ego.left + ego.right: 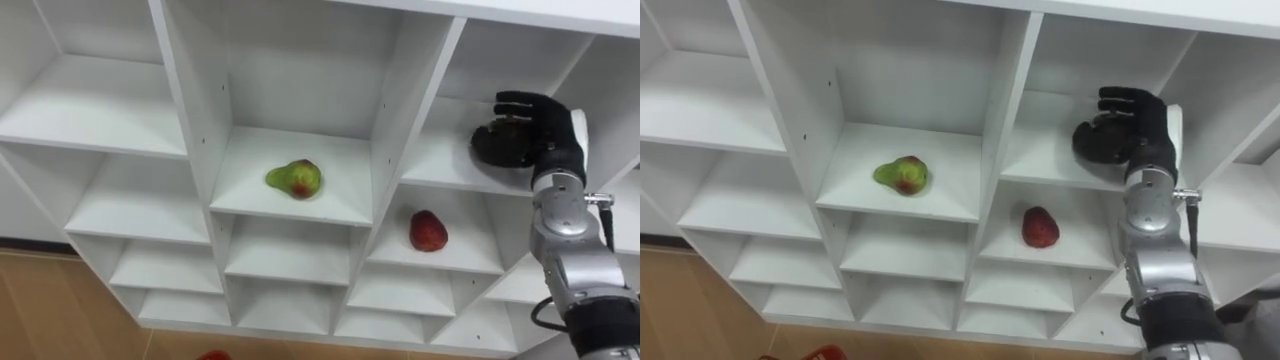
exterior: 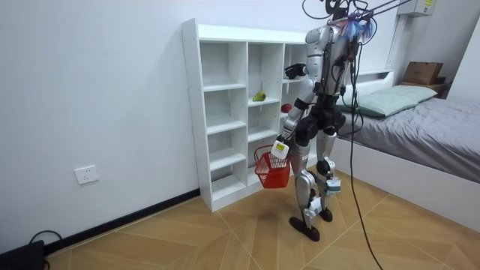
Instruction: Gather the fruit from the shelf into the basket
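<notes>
Left eye view: I'm facing the white compartmented shelf unit [image 1: 188, 110], and two fruits sit uncollected on it. A green pear with a reddish blush [image 1: 294, 179] lies in the middle column. A red rounded fruit [image 1: 428, 231] lies one compartment lower, at about 4 o'clock from the pear. So I judge the task well short of done, at least these two left to fetch. My right hand [image 1: 525, 135] is raised on an extended arm into the upper right compartment, at about 1 o'clock from the red fruit. It's well apart from both fruits, and it's still closing around a dark round object there. In the room view I stand just before the shelf, left arm down, left hand [image 2: 280, 147] gripping the handle of a red wire basket [image 2: 271, 171] at thigh height. Basket contents too small to make out.
</notes>
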